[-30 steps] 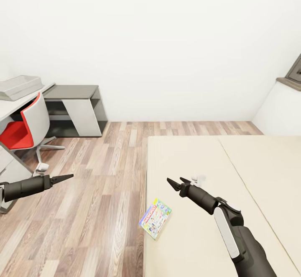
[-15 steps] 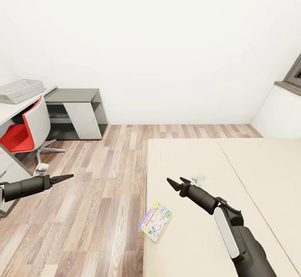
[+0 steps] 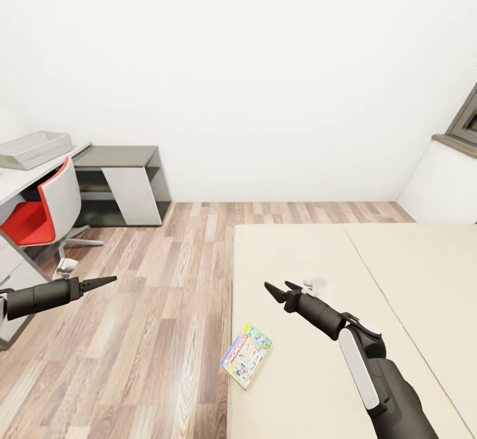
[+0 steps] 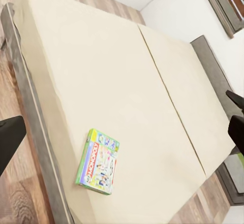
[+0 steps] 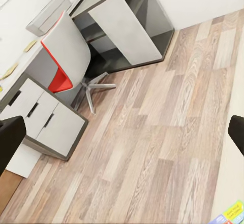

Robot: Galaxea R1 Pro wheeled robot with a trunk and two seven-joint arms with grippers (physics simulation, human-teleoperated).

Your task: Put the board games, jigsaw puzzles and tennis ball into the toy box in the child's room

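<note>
Lying flat on the beige mattress of the bed (image 3: 371,273), a green-edged multicolour board game (image 3: 246,355) sits right at the mattress's left edge, its near corner poking just past that edge over the wooden floor (image 3: 152,306). Its long axis runs on a slant, from the near left up toward the far right in the head view; the left wrist view shows the same board game (image 4: 98,161) near the bed's grey frame. The right gripper (image 3: 279,288) hangs above the mattress beyond the game, apart from it, its two fingers spread. The left gripper (image 3: 106,281) is held out over the floor, its fingers spread wide apart. Far left stands the table (image 3: 26,177) with the light grey toy box (image 3: 33,148) on its top, a red-and-white chair (image 3: 46,207) tucked beside it, and a dark grey shelf unit (image 3: 122,184) against the wall.
</note>
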